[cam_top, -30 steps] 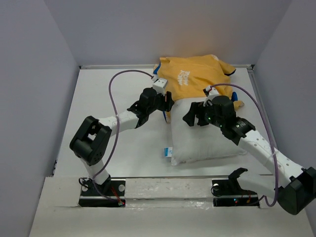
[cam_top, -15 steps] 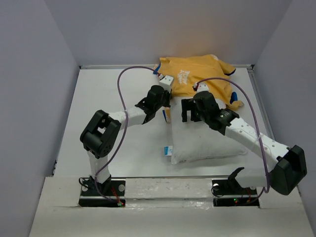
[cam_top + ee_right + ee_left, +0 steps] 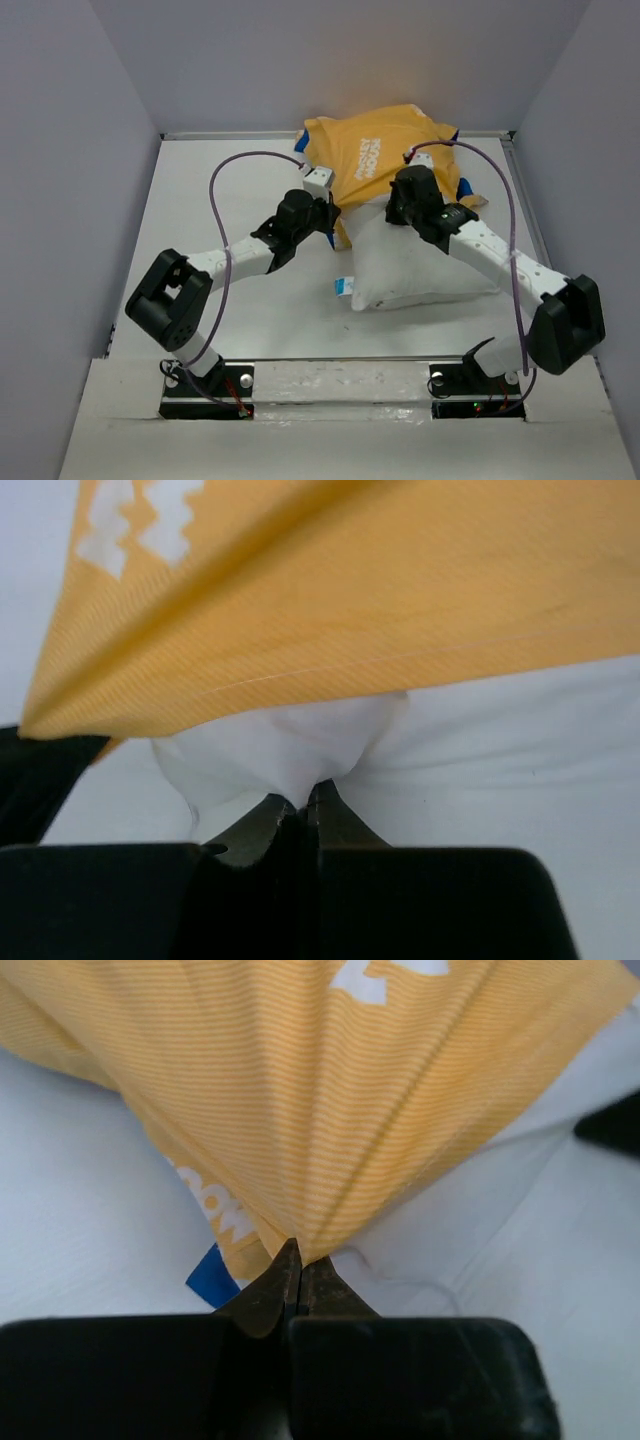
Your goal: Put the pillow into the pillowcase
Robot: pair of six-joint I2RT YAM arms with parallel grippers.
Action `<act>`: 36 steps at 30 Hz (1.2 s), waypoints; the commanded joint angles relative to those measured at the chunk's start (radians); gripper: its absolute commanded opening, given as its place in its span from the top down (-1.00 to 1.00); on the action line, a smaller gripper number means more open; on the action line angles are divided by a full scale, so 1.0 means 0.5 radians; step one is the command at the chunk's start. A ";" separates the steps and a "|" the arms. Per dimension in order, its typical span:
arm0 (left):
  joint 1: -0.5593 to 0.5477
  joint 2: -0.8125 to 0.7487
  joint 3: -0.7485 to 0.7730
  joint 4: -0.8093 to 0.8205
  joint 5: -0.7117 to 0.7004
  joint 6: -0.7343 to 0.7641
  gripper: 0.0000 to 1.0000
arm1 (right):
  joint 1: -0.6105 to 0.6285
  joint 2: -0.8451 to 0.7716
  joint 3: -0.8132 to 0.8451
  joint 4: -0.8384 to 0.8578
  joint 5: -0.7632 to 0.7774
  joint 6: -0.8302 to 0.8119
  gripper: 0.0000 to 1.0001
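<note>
Left gripper (image 3: 298, 1257): fingertips pressed together with no gap, clamped on a gathered point of the pillowcase (image 3: 350, 1090). Yellow cloth fans up and away from the pinch in tight pleats. In the top view the fingertips show at the cloth edge (image 3: 325, 215).

Right gripper (image 3: 300, 802): fingertips together, clamped on a puckered bunch of white cloth of the pillow (image 3: 290, 745), just under the yellow hem of the pillowcase (image 3: 350, 600). From above (image 3: 395, 207) the pinch itself cannot be seen.

Arms: both reach forward and inward, so the wrists lie near each other at the near edge of the pillowcase. The left forearm runs low over the table (image 3: 220, 200); the right forearm lies across the pillow's right half.

Pillowcase (image 3: 375, 150): at the far middle of the table, yellow face up, white print only partly readable. Slivers of blue (image 3: 212, 1278) show at its edges. Its opening cannot be made out.

Pillow (image 3: 420, 265): on the table near the middle right, its far end covered by the pillowcase and its near part bare. Blue-and-white tag (image 3: 344, 287) at its left near corner.
</note>
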 commanded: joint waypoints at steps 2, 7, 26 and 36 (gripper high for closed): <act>-0.033 -0.546 -0.196 0.110 0.336 -0.206 1.00 | -0.080 -0.584 0.119 0.818 0.607 0.029 1.00; 0.047 -0.703 -0.187 -0.016 0.538 -0.292 1.00 | 0.124 -0.516 0.018 1.110 0.688 -0.063 1.00; 0.136 -1.399 -0.848 -0.427 -0.463 -0.605 -0.34 | 0.395 0.471 0.389 1.071 0.427 0.105 1.00; 0.166 -1.458 -1.245 -0.443 -0.663 -0.770 -0.73 | 0.395 0.385 0.340 1.040 0.292 0.099 1.00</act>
